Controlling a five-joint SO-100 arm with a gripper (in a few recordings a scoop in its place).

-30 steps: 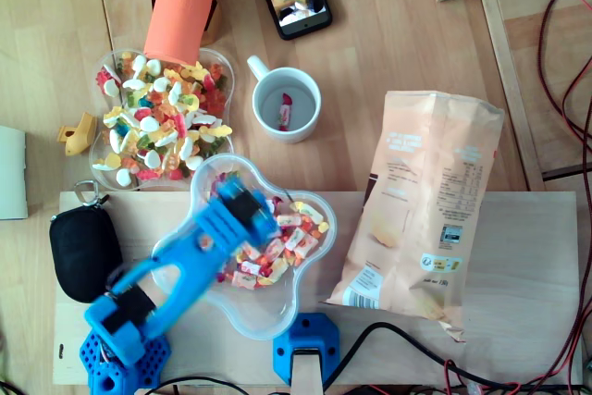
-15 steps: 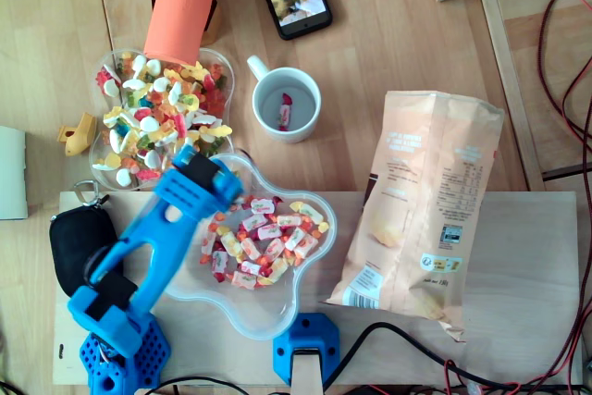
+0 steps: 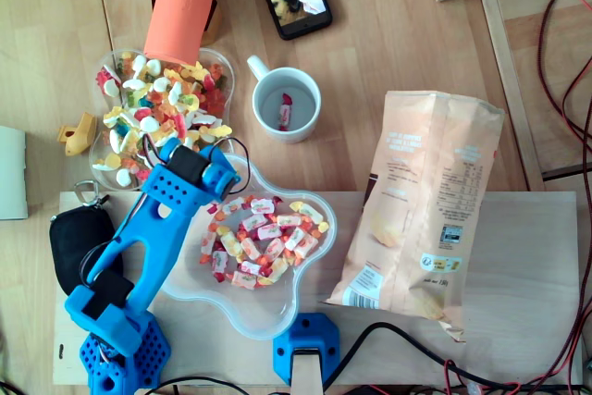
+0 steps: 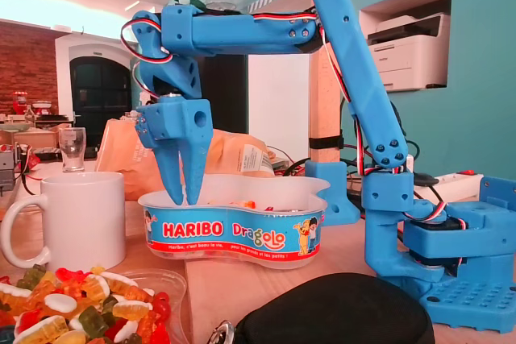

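1. We see the blue tool hanging fingers-down over the left rim of the clear candy tub in the fixed view.
2. Its two fingers are drawn close together, the tips nearly meeting, and we make out nothing between them.
3. The tub's wall reads "HARIBO Dragolo" in white letters.
4. Wrapped sweets fill the tub, just right of the tool in the overhead view.
5. A white mug stands beyond the tub, apart from it, with one wrapped sweet inside.
6. A gummy bowl touches the tub's far-left lobe.
7. A pale snack bag lies flat right of the tub; its print is too small for us to read.
8. A black pouch lies left of the tub on the worktop.
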